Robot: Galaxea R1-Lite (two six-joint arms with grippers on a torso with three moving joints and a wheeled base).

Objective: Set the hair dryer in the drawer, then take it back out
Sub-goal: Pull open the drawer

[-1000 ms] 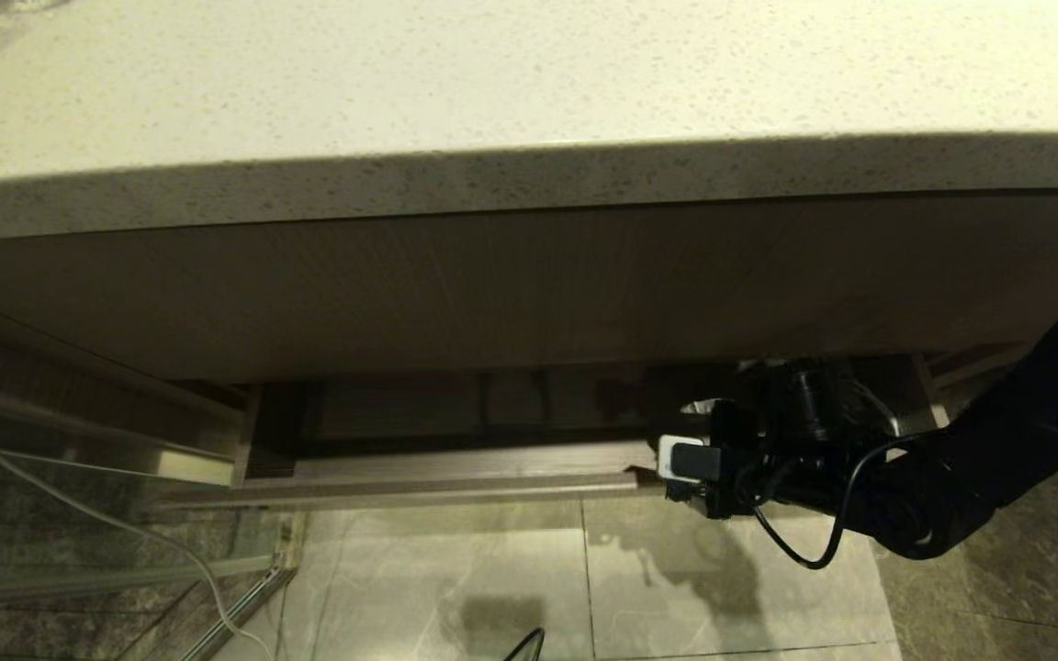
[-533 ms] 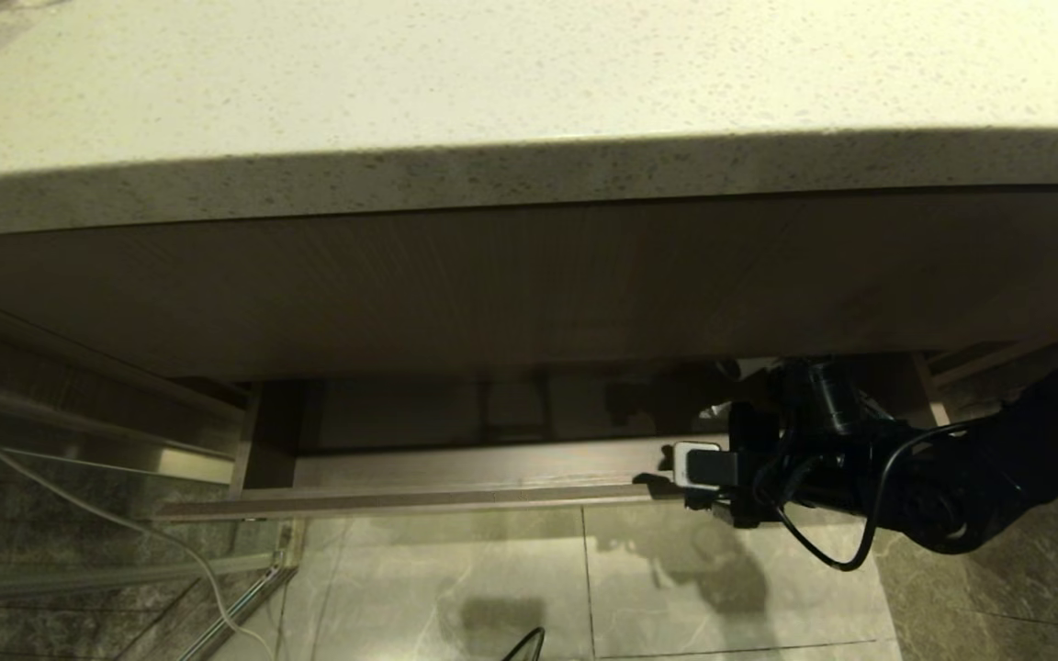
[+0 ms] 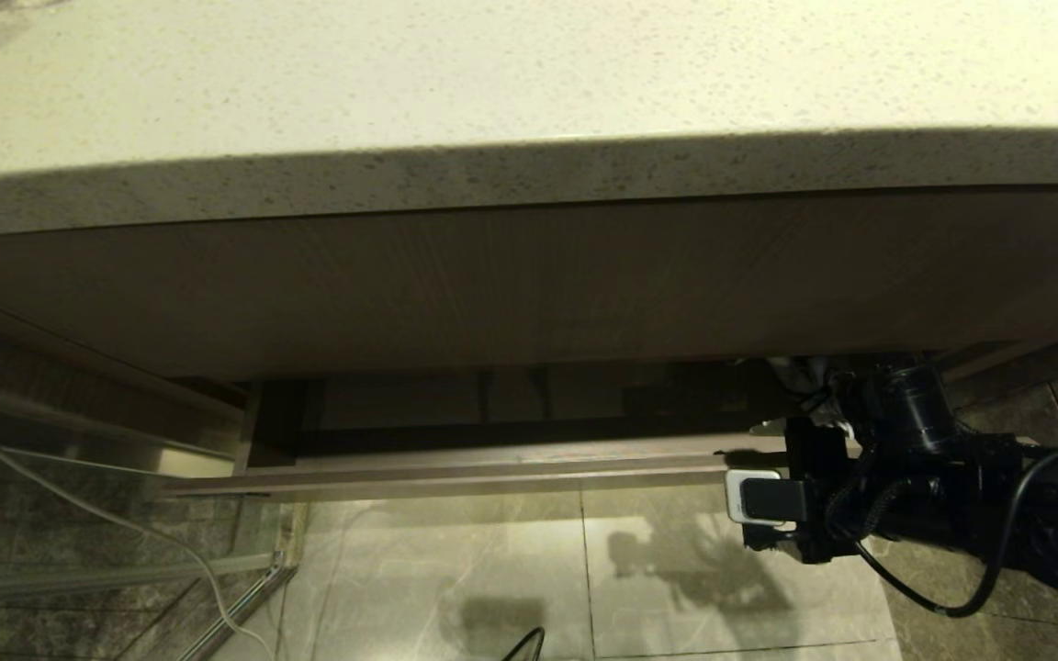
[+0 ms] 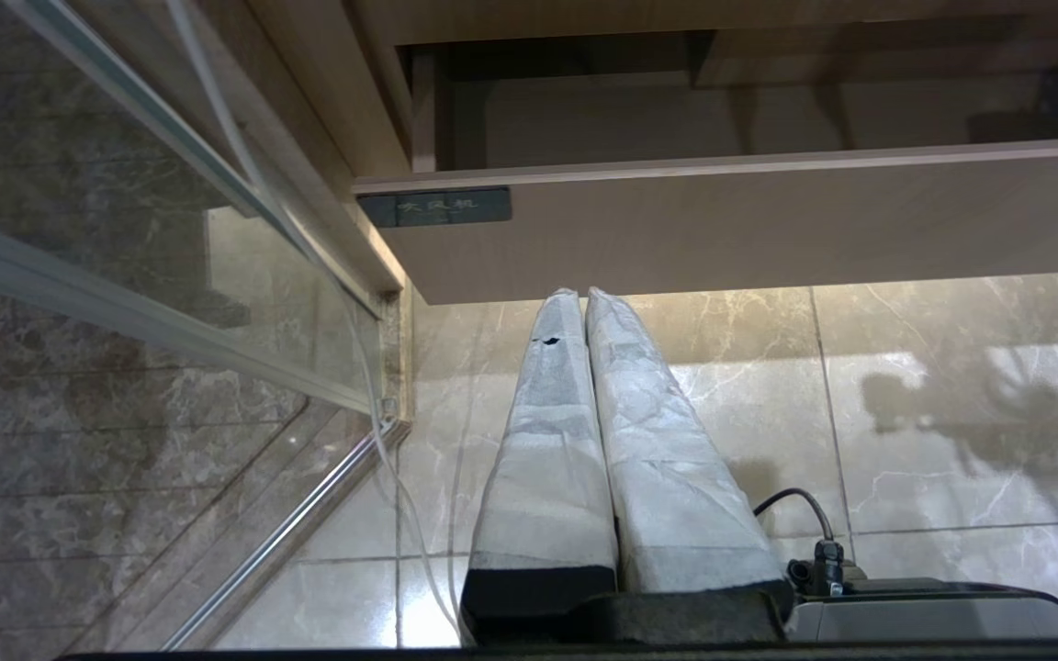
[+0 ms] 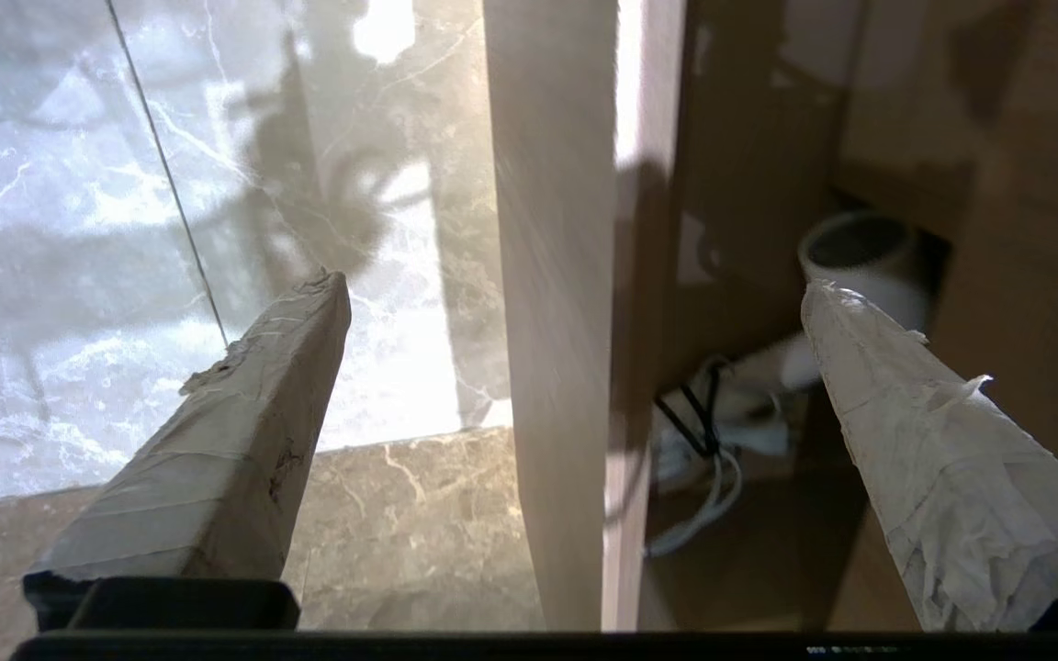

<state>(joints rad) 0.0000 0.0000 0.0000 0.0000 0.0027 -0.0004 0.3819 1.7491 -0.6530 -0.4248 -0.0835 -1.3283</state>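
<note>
The drawer (image 3: 492,473) stands partly pulled out under the counter, its narrow front facing me. Inside its right end lies the white hair dryer (image 5: 860,252), barrel mouth showing, with its tied white cord (image 5: 713,441) on the drawer floor. My right gripper (image 5: 573,283) is open wide and straddles the drawer front, one finger outside over the floor tiles and one inside beside the dryer barrel, holding nothing. In the head view it (image 3: 763,464) sits at the drawer's right end. My left gripper (image 4: 584,296) is shut and empty, parked low below the drawer front (image 4: 722,220).
A speckled stone countertop (image 3: 529,73) overhangs a tall wood-grain panel (image 3: 529,285) above the drawer. A glass door with metal rails (image 3: 79,441) and a thin white cable (image 3: 171,551) stand at the left. Marble floor tiles (image 3: 492,578) lie below.
My right gripper has slid to the right and drawn back out of the drawer to over its front edge, staying open. The left arm has not moved.
</note>
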